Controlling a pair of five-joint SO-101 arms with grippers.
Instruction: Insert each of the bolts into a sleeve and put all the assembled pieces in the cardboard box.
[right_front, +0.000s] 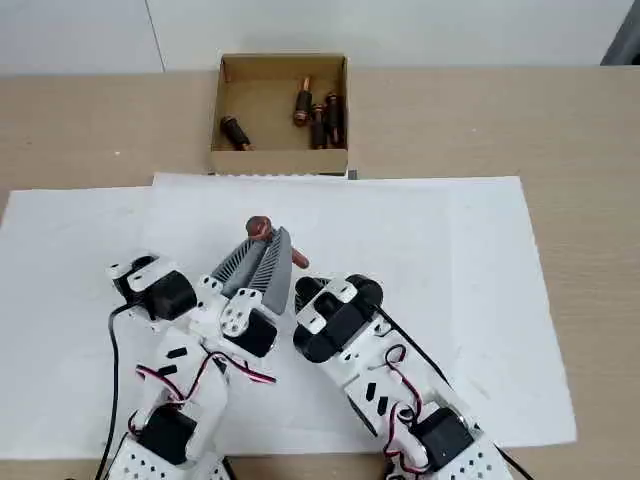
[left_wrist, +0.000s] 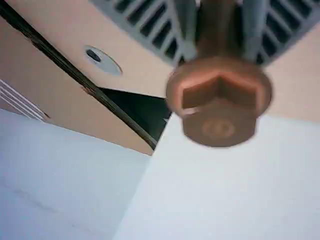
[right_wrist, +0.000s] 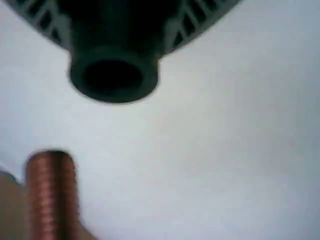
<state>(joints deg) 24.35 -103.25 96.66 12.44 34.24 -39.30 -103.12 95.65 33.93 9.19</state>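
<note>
My left gripper (right_front: 262, 250) is shut on a copper bolt (right_front: 262, 229) and holds it above the white paper. The left wrist view looks at the bolt's hex head (left_wrist: 218, 100) end-on, with grey fingers (left_wrist: 145, 20) either side of the shank. My right gripper (right_wrist: 115, 20) is shut on a black sleeve (right_wrist: 114, 75) whose open bore faces the camera. The bolt's threaded tip (right_wrist: 50, 195) lies a short way off from the sleeve's mouth, apart from it. In the high view the right arm (right_front: 335, 318) sits just right of the bolt's threaded end (right_front: 300, 261).
The cardboard box (right_front: 283, 160) stands at the far middle of the table and holds several assembled pieces (right_front: 320, 115). A large white paper sheet (right_front: 450, 260) covers the table under both arms.
</note>
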